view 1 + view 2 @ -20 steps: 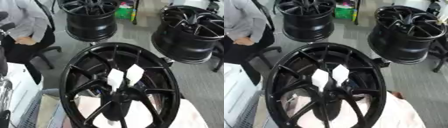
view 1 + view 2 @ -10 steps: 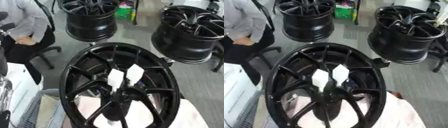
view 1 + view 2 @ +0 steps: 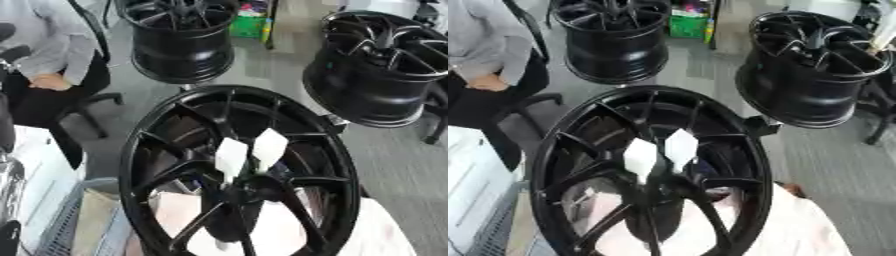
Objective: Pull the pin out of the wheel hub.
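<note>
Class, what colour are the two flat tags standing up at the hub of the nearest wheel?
White tags, against the black wheel; clearest in the left eye view.

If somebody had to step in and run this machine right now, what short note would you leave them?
Hands: only part of the left robot hand shows, at the left edge of the left eye view.
Things: the nearest black wheel stands in front, resting on pale cloth. Two white tabs stick up at its hub; presumably these belong to the pin.
Done: nothing visible; the white pieces sit at the hub.
Left: bring a hand in, grasp the pin, pull it out.
</note>
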Controlling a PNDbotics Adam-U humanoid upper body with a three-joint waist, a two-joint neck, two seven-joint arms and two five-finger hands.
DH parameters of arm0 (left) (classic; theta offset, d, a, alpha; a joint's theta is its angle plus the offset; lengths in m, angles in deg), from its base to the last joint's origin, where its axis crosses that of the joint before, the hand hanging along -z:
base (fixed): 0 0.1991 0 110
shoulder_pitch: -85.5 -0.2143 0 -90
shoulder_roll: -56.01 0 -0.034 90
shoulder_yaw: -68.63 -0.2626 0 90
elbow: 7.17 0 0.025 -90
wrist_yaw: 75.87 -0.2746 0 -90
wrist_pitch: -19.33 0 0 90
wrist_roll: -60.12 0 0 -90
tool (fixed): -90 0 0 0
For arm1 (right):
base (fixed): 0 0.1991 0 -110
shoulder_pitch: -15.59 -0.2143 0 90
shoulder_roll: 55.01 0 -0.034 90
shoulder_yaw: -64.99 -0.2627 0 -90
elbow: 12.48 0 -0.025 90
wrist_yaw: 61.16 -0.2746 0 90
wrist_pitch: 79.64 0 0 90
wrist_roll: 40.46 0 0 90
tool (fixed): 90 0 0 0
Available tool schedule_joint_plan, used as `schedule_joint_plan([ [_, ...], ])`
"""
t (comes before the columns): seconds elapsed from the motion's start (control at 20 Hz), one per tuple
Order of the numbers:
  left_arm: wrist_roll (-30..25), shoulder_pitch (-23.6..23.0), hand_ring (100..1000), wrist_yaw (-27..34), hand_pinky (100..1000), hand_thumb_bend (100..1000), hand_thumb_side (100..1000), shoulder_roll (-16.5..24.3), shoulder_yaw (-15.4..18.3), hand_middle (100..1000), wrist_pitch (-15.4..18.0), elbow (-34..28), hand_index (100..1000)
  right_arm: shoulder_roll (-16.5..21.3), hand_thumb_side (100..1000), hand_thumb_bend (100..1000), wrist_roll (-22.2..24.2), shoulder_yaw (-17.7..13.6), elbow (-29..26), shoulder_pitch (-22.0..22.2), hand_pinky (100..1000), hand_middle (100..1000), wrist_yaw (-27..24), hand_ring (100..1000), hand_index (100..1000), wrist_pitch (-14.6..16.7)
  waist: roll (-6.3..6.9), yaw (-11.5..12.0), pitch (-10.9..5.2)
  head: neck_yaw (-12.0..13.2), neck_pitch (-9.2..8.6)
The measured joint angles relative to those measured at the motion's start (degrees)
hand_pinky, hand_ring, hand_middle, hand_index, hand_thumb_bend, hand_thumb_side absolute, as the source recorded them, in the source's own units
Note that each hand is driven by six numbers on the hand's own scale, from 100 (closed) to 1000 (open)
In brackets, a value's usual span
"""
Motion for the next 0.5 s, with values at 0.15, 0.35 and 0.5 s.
schedule_joint_plan([
  [0.15,0.00,0.00,837,0.00,762,100,709,0.00,0.00,658,0.00,0.00,850,-0.01,418,100,0.30,0.00,-0.01,0.00,770,652,-0.05,685,706,0.29,0.00,0.00,0.00,-0.02,-0.01],
  [0.35,0.00,0.00,837,0.00,762,100,707,0.00,0.00,659,0.01,0.00,850,-0.14,419,100,1.04,0.00,-0.01,0.01,769,651,-0.18,685,705,1.03,0.01,0.00,0.00,-0.02,-0.17],
  [0.5,0.00,0.00,837,0.00,762,100,709,0.00,0.00,659,0.01,0.00,850,-0.40,422,100,1.21,0.00,-0.01,0.01,769,650,-0.21,684,704,1.26,0.01,0.00,0.00,-0.03,-0.18],
])
